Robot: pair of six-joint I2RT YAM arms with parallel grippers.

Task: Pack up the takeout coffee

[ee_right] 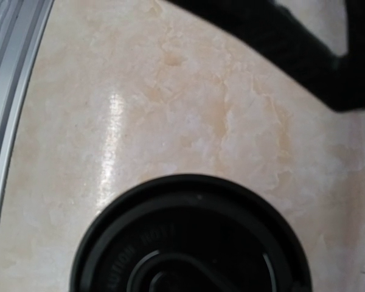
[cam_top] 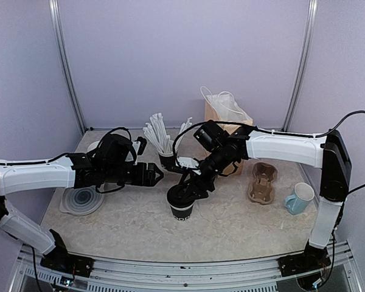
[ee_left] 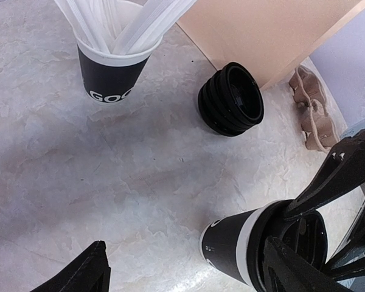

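1. The takeout coffee (cam_top: 181, 208) stands upright, lid on, near the middle of the surface (cam_top: 243, 225) and towards its front edge.
2. The right hand (cam_top: 191, 190) sits on top of the cup, fingers spread to about the width of the lid. Its wrist view looks straight down on the black lid. I cannot tell whether the fingers clamp the rim or only straddle it. This looks like seating the lid or taking hold for a lift.
3. The left hand (cam_top: 153, 175) hovers just beside the cup, released and grasping nothing. It is probably waiting to steady the cup or receive it.
4. Behind the coffee are a cup of white sticks (cam_top: 165, 159) and a stack of black lids (ee_left: 231, 98), apart from each other.
5. A paper bag (cam_top: 226, 115) stands upright at the back. A pulp carrier (cam_top: 261, 182) lies to the right of the coffee, well apart from it. Either could be where the cup is packed.
6. A blue mug (cam_top: 299, 198) stands at the far right and a grey disc (cam_top: 82, 201) lies at the far left, both away from the work.
7. The surface is pale and marbled. Plain lilac walls (cam_top: 182, 55) with metal posts (cam_top: 66, 67) close it in.
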